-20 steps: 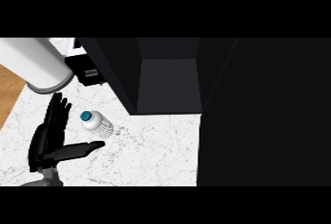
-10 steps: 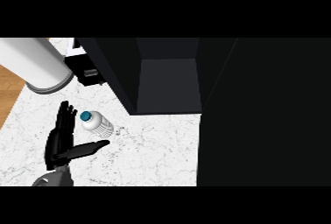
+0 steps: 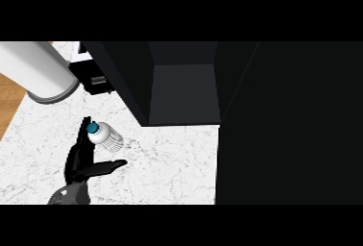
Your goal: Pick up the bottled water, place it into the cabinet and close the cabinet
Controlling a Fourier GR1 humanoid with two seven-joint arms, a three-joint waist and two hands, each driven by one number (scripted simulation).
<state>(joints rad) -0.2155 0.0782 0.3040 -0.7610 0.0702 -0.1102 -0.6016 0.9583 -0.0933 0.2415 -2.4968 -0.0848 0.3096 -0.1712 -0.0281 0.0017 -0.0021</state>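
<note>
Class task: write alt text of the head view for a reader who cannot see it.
A black robot hand, fingers straight, lies beside a bottled water with a blue cap on a white marble counter. Behind stands an open dark cabinet; a white cylinder is at upper left.

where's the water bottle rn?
Head view, left side: bottled water stands on the marble counter, beside the left hand, left of the open cabinet.
</note>
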